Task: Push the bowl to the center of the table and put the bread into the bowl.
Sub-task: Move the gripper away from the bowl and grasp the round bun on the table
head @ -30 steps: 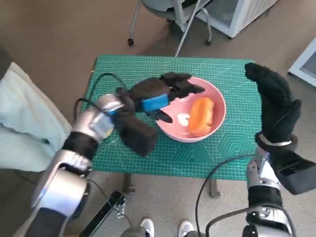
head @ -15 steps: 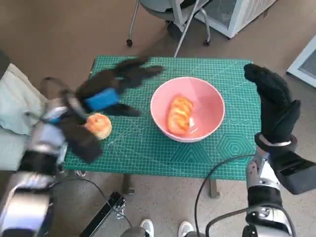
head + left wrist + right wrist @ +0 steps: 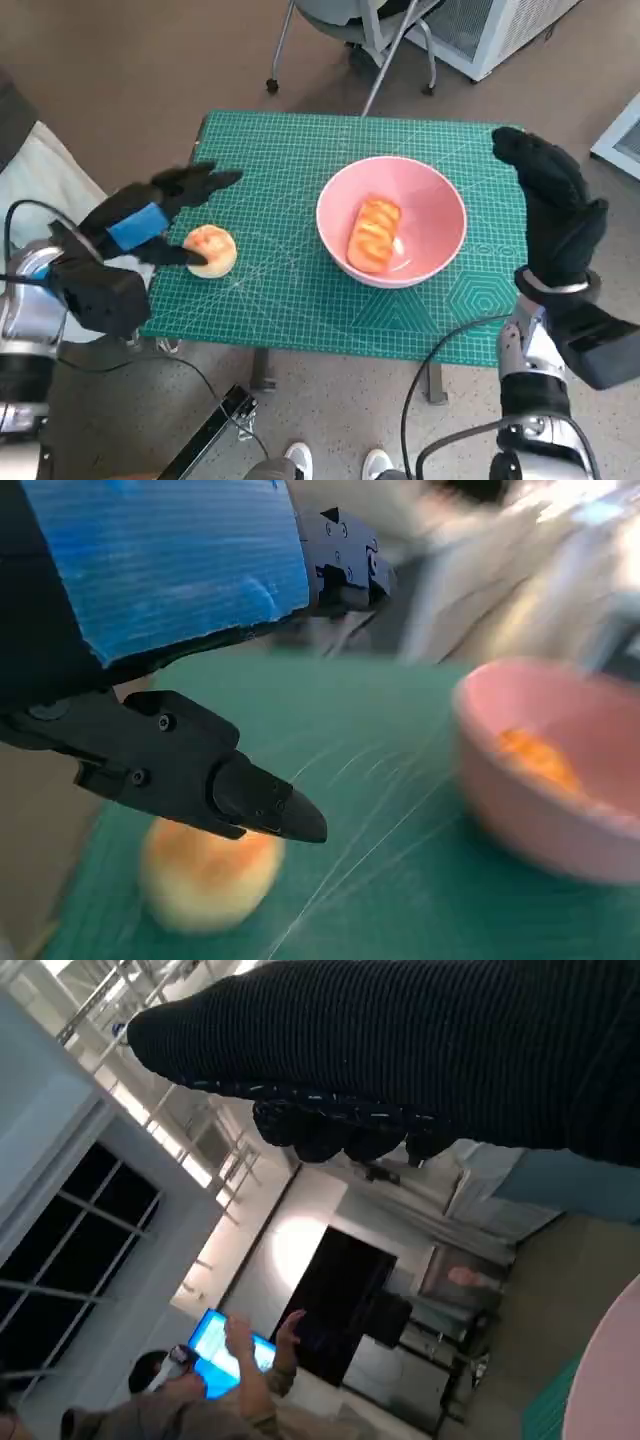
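Observation:
The pink bowl (image 3: 392, 221) stands on the green mat (image 3: 300, 300), right of the middle, with an orange bread roll (image 3: 373, 233) lying inside it. In the left wrist view the bowl (image 3: 545, 770) and that roll (image 3: 535, 758) show blurred. A second, round bun (image 3: 211, 250) lies on the mat near its left edge, also seen as a pale bun (image 3: 207, 872). My left hand (image 3: 150, 215) hovers just left of and over this bun, fingers spread, holding nothing. My right hand (image 3: 553, 210) is raised upright beyond the bowl's right side, fingers extended and empty.
A white cloth (image 3: 40, 200) lies off the table's left edge. Chair legs and castors (image 3: 350, 40) stand beyond the far edge, and a white cabinet (image 3: 490, 30) is at the back right. A person with raised hands (image 3: 240, 1360) sits in the right wrist view.
My left hand has swung from over the bowl leftwards to the mat's left edge. One roll now lies alone in the bowl; the round bun shows beside the hand. Right hand unmoved.

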Action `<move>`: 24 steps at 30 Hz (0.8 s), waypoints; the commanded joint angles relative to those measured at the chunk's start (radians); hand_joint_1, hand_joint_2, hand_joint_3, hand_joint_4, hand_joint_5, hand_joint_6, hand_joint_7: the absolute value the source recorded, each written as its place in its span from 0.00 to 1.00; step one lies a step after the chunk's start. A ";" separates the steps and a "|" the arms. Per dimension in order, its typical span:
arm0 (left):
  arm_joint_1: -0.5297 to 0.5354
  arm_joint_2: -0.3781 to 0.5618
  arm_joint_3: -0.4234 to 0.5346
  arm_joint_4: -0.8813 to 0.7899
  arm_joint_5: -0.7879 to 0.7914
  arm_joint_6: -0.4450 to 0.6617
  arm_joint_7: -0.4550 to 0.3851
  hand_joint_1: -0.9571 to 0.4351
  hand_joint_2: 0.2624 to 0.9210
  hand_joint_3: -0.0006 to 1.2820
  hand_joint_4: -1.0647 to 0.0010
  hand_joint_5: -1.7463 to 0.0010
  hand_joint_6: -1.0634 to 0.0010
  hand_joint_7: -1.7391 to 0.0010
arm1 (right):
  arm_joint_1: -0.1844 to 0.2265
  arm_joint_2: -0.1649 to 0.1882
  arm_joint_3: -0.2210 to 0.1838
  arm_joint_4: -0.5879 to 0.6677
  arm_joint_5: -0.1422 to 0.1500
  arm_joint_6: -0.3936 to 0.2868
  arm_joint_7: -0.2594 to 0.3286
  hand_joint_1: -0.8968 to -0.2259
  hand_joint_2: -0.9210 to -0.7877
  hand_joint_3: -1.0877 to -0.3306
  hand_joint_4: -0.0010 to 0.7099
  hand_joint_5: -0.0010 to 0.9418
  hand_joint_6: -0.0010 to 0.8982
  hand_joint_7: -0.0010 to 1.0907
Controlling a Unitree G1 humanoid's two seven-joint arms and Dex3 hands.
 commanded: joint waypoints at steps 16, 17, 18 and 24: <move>-0.050 -0.042 -0.070 0.105 0.113 0.115 0.021 0.56 0.79 0.00 0.83 1.00 0.75 0.97 | -0.021 0.007 -0.014 0.065 0.040 0.021 0.075 0.48 0.00 0.35 0.49 0.00 0.02 0.80; -0.058 -0.047 -0.076 0.122 0.121 0.114 0.025 0.56 0.79 0.00 0.83 1.00 0.74 0.98 | -0.021 0.006 -0.015 0.065 0.041 0.020 0.078 0.48 0.00 0.35 0.49 0.00 0.02 0.79; -0.070 -0.053 -0.086 0.146 0.133 0.117 0.031 0.56 0.79 0.00 0.83 1.00 0.74 0.98 | -0.021 0.006 -0.015 0.065 0.042 0.019 0.080 0.48 0.00 0.35 0.49 0.00 0.02 0.79; -0.137 -0.092 -0.138 0.283 0.195 0.125 0.068 0.56 0.79 0.00 0.84 1.00 0.74 0.98 | -0.017 0.000 -0.020 0.055 0.041 0.022 0.087 0.48 0.00 0.35 0.49 0.00 0.02 0.79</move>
